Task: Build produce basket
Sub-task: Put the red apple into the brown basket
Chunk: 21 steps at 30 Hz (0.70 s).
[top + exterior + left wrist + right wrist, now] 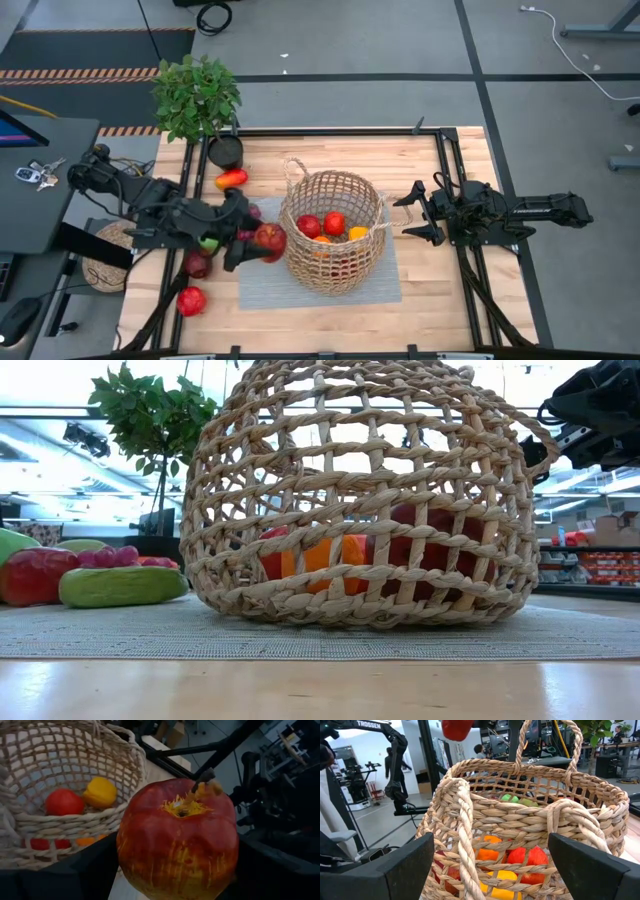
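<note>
The tan wicker basket (333, 232) stands on a grey mat in the middle of the table. It holds red, orange and yellow fruit (100, 791). My left gripper (252, 242) is just left of the basket's rim, shut on a red apple (270, 238). This apple also shows above the basket's far rim in the right wrist view (457, 727). My right gripper (410, 216) is open at the basket's right side. Its fingers stand on either side of the near loop handle (570, 817); I cannot tell whether they touch it. My left gripper pinches the red apple by its two opposite sides (125, 855) between the two fingers (75, 870). The fingers come slanting down from the table's left. The apple is lifted clear of the table, its stem end (182, 807) turned toward the wrist camera.
A red-orange pepper (231, 180), purple grapes (250, 212), a green apple (208, 243) and two red apples (193, 282) lie left of the basket. A cucumber (120, 586) lies there too. A potted plant (197, 95) stands at the far left corner.
</note>
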Motion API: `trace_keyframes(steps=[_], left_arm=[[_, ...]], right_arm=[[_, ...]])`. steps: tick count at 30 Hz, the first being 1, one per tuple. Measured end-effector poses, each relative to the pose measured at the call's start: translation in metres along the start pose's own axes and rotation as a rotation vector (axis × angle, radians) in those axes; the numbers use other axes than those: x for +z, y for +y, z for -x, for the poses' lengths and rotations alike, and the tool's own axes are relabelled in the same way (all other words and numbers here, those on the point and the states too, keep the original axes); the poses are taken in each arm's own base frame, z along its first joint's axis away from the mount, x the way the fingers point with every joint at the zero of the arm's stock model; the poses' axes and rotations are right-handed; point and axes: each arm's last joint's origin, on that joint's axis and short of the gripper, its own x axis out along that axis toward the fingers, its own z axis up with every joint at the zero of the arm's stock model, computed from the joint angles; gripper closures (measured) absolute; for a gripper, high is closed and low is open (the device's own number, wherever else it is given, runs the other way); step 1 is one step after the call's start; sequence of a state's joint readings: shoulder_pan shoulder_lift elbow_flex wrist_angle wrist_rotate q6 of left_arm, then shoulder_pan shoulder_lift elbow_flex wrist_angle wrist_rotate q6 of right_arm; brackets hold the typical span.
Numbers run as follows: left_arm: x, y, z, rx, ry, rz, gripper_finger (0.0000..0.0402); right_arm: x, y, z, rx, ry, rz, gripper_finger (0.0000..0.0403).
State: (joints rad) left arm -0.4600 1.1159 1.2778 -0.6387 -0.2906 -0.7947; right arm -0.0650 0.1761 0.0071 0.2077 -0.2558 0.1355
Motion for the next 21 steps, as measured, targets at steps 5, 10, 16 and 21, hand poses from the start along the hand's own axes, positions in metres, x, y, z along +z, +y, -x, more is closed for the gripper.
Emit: trace_keyframes(steps=[5,10,16,21], left_arm=[[0.001,0.001,0.0,0.003,-0.002,0.002,0.006],[0.001,0.001,-0.001,0.004,-0.003,-0.003,0.006],[0.015,0.008,-0.004,0.028,-0.09,-0.13,0.006],[0.024,0.015,-0.005,0.081,-0.134,-0.25,0.006]], right_arm=[[0.0,0.0,0.0,0.0,0.0,0.0,0.0009],[0.0,0.0,0.0,0.0,0.0,0.0,0.0009],[0.0,0.0,0.0,0.0,0.0,0.0,0.0009],[0.0,0.0,0.0,0.0,0.0,0.0,0.0009]])
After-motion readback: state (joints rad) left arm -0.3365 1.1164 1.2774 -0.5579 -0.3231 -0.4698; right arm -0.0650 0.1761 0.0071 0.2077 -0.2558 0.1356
